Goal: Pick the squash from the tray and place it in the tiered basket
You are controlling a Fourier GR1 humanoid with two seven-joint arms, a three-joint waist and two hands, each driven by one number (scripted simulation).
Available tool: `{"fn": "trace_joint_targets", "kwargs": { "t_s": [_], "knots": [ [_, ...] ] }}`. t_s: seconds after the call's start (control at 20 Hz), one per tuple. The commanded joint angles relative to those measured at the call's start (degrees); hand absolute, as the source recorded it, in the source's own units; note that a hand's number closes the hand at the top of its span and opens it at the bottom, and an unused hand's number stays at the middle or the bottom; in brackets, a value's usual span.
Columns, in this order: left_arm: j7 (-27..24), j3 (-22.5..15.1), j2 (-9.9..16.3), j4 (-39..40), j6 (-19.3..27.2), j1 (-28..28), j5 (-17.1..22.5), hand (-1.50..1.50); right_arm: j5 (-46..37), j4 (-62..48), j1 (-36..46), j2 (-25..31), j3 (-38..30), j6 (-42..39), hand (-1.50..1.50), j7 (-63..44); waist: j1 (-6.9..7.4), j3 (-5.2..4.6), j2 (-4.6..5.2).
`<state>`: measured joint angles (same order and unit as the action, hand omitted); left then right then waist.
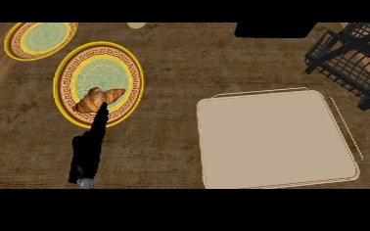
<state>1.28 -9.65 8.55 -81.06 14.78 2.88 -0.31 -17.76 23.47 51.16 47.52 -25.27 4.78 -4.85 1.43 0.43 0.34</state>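
left hand (88, 149): low at the left, fingers straight, tip touching the croissant (98, 99) | croissant: on the near plate (72, 73) | second plate (22, 41): top left | tray (278, 139): bare, at the right | tiered basket (345, 54): top right | squash: can't be seen | right hand: out of sight

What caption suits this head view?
Left hand resting by a croissant on a plate; beige tray bare, wire basket at right.
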Motion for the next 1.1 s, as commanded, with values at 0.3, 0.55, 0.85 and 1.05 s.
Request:
{"fn": "trace_joint_targets", "kwargs": {
  "t_s": [0.3,0.55,0.85,1.05],
  "knots": [
    [0.6,0.7,-0.2,0.1,0.1,0.8,0.1,0.0,7.3,-0.4,2.1,4.8,-10.3,8.6,-1.5,6.9,-0.53,-0.32,0.06],
    [-0.9,1.0,-0.1,0.2,0.3,2.7,-0.3,0.0,8.2,-2.4,-2.1,11.4,-13.8,13.8,-1.5,4.3,-1.07,-0.36,-0.08],
    [-1.0,1.6,-0.6,0.4,0.2,4.7,0.5,0.0,15.7,-4.5,-13.6,23.6,-22.4,1.8,-1.5,4.8,-2.99,-0.34,-0.48],
    [-1.1,1.9,-1.1,-0.3,0.6,5.3,0.5,0.0,20.5,-7.9,-24.0,28.1,-28.4,-6.5,-1.5,9.4,-3.44,-0.3,-0.6]
  ]
}}
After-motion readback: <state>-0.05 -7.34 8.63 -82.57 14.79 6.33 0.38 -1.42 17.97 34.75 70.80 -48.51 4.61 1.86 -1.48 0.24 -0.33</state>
